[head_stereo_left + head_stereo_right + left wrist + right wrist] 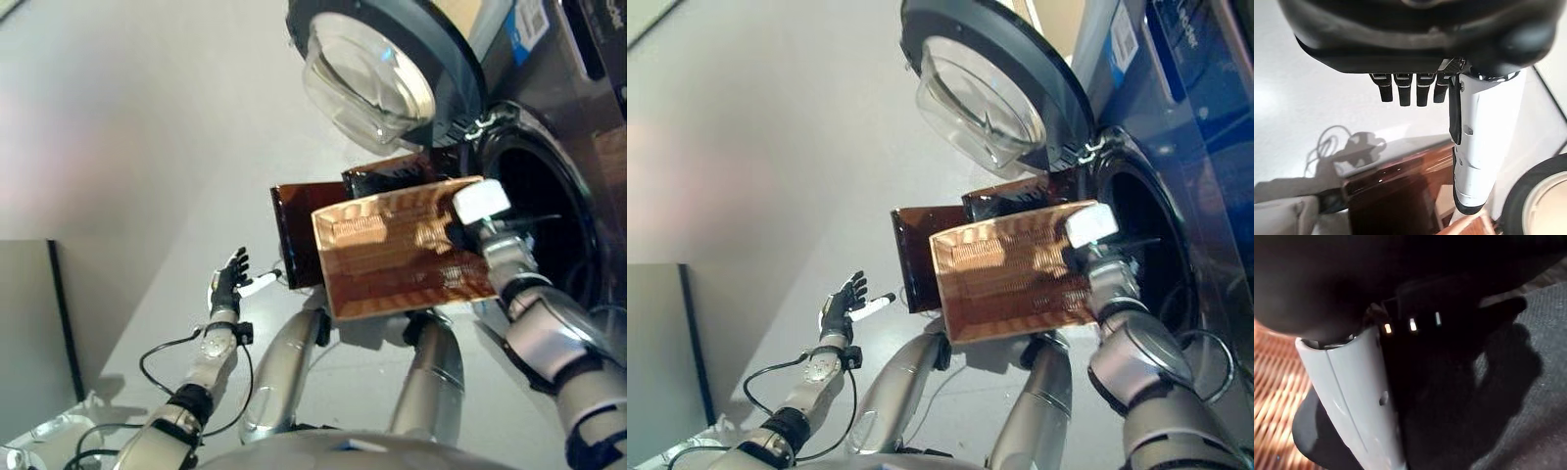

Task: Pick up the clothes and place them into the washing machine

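We saw one washing machine (578,186), its door (377,69) swung wide, drum dark, contents untellable. One brown basket (402,259) stood just before its opening, our right hand (480,211) at its rim, fingers untellable. Our left hand (231,279) hung apart, fingers straight. We saw grey knit cloth under our right hand.

Washing machine (568,147), door (382,69) open

The basket (402,250) was woven tan-brown, its near wall ribbed with a fine lattice that caught orange light; the box at nine o'clock of it was darker brown. The washing machine (578,117) was dark grey with a clear glass door (367,83) in a dark rim. The floor (118,147) was pale grey. The left robot hand (230,279) was black, its thumb white-covered.
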`<state>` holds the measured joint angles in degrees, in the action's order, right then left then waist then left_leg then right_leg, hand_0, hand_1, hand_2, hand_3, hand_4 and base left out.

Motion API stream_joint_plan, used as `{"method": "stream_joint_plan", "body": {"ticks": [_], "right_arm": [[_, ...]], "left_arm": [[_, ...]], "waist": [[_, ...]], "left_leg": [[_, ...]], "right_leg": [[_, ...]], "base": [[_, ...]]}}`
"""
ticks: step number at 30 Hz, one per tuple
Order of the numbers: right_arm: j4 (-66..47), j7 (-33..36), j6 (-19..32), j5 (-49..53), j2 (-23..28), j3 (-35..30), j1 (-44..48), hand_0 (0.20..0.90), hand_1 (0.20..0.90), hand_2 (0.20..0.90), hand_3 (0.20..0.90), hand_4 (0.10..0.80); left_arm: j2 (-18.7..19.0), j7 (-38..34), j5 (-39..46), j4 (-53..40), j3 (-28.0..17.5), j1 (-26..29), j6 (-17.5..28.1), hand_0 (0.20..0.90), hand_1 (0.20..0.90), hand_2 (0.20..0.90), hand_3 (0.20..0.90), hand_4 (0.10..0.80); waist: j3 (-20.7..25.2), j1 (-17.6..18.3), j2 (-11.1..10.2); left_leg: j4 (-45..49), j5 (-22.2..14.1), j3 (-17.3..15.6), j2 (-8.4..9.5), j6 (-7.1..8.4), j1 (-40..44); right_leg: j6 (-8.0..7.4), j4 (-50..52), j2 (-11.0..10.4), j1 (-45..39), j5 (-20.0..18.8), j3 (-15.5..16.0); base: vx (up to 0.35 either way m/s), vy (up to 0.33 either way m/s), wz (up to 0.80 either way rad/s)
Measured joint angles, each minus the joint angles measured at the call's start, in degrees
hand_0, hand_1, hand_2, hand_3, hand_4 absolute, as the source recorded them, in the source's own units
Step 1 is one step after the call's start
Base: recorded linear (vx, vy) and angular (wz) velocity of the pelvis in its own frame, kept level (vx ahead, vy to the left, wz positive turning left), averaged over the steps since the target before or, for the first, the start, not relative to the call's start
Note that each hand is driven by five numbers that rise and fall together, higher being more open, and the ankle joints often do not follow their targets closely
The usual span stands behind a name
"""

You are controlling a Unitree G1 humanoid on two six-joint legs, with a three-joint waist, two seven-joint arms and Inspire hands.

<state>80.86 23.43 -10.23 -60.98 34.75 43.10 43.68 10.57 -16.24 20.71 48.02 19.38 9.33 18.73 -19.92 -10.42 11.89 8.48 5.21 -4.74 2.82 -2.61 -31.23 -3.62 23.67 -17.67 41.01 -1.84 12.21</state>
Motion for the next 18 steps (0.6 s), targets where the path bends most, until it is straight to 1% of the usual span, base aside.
{"method": "stream_joint_plan", "body": {"ticks": [2,4,5,6,8,9,11,13,15,16,18], "right_arm": [[0.0,-0.5,0.2,0.8,0.2,0.3,-0.4,0.200,0.200,0.200,0.200,0.300],[-0.9,-1.1,0.2,1.6,0.3,0.1,-0.3,0.200,0.200,0.200,0.200,0.300],[-1.1,-1.0,0.3,2.1,0.3,-0.2,-0.1,0.200,0.200,0.200,0.200,0.300],[-1.1,-1.0,0.4,3.9,0.2,-1.0,0.2,0.200,0.200,0.200,0.200,0.300],[-1.1,-0.5,0.5,7.6,-0.2,-4.7,0.7,0.200,0.200,0.200,0.200,0.300],[-1.0,0.3,0.6,10.7,-0.2,-6.4,0.9,0.200,0.200,0.200,0.200,0.300],[-0.7,1.2,1.7,17.5,-0.7,-12.3,1.5,0.200,0.200,0.200,0.200,0.300],[-0.5,2.7,2.4,26.8,-1.9,-18.7,2.1,0.200,0.200,0.200,0.200,0.300],[-0.6,4.4,4.5,39.3,-3.4,-26.4,2.4,0.200,0.200,0.200,0.200,0.300],[-0.6,4.7,4.9,41.9,-3.5,-27.3,2.6,0.200,0.200,0.200,0.200,0.300],[-0.6,5.6,7.4,52.4,-4.0,-31.4,3.1,0.200,0.200,0.200,0.200,0.300]], "left_arm": [[-0.2,0.1,-0.1,-0.4,0.3,-0.4,0.0,0.900,0.900,0.900,0.900,0.800],[-0.4,0.1,-0.1,-0.4,0.3,-0.4,0.1,0.900,0.900,0.900,0.900,0.800],[-0.4,0.1,-0.1,-0.3,0.3,-0.3,0.1,0.900,0.900,0.900,0.900,0.800],[-0.5,0.1,-0.1,-0.3,0.5,-0.2,0.1,0.900,0.900,0.900,0.900,0.800],[-0.7,0.0,-0.3,-0.3,0.6,-0.2,0.0,0.900,0.900,0.900,0.900,0.800],[-0.7,0.0,-0.4,-0.3,0.8,-0.3,0.0,0.900,0.900,0.900,0.900,0.800],[-0.7,-0.1,-0.4,-0.3,0.8,-0.9,0.0,0.900,0.900,0.900,0.900,0.800],[-0.7,-0.2,-0.4,-0.4,1.2,-1.8,-0.1,0.900,0.900,0.900,0.900,0.800],[-0.6,-0.4,-0.4,-0.4,1.2,-2.7,0.0,0.900,0.900,0.900,0.900,0.800],[-0.6,-0.4,-0.4,-0.4,1.2,-2.9,0.0,0.900,0.900,0.900,0.900,0.800],[-0.6,-0.6,-0.4,-0.4,1.2,-3.2,-0.1,0.900,0.900,0.900,0.900,0.800]], "waist": [[0.4,0.4,0.7],[0.7,0.8,1.2],[0.8,0.9,1.3],[0.9,0.6,1.4],[0.9,0.6,1.5],[0.9,0.5,1.5],[0.9,0.3,1.6],[0.8,0.4,2.0],[0.8,0.8,2.1],[0.8,0.8,2.2],[0.8,0.7,2.6]], "left_leg": [[-1.6,0.4,-0.8,0.05,-0.26,1.5],[-2.0,0.4,-1.3,0.05,-0.32,2.2],[-2.0,0.5,-1.4,0.11,-0.48,2.2],[-2.1,0.5,-1.5,0.00,-0.53,2.3],[-2.2,0.5,-1.8,0.04,-0.57,2.4],[-2.9,0.6,-2.1,0.05,-0.52,2.8],[-3.1,0.7,-2.6,0.05,-0.51,3.0],[-3.9,1.1,-2.8,0.08,-0.87,4.0],[-4.7,1.1,-3.1,0.22,-0.78,5.0],[-4.8,1.1,-3.2,0.26,-0.78,5.0],[-5.3,1.4,-3.3,0.32,-0.74,5.0]], "right_leg": [[-0.68,-1.6,0.4,-1.1,-0.9,-0.4],[-0.88,-3.2,0.7,-2.1,-1.8,-0.6],[-0.50,-3.5,0.8,-2.2,-2.3,-0.6],[-0.61,-4.2,1.1,-2.5,-2.8,-0.5],[-0.73,-4.9,1.0,-2.6,-3.0,-0.7],[-0.88,-5.3,1.0,-2.7,-3.1,-0.8],[-1.10,-6.0,1.0,-2.8,-3.5,-1.1],[-1.08,-7.1,1.1,-4.0,-4.2,-1.1],[-1.32,-8.1,1.2,-4.8,-4.4,-1.1],[-1.34,-8.1,1.1,-4.8,-4.5,-1.1],[-1.39,-8.6,1.0,-4.7,-4.8,-1.1]], "base": [[0.009,0.050,-0.26],[-0.038,0.051,-0.18],[-0.089,0.041,-0.10],[-0.084,0.044,-0.07],[0.006,0.032,-0.08],[0.013,0.030,-0.08],[0.021,0.039,-0.10],[0.024,0.038,-0.06],[0.021,0.033,-0.09],[0.015,0.018,-0.09],[0.022,0.018,-0.04]]}}
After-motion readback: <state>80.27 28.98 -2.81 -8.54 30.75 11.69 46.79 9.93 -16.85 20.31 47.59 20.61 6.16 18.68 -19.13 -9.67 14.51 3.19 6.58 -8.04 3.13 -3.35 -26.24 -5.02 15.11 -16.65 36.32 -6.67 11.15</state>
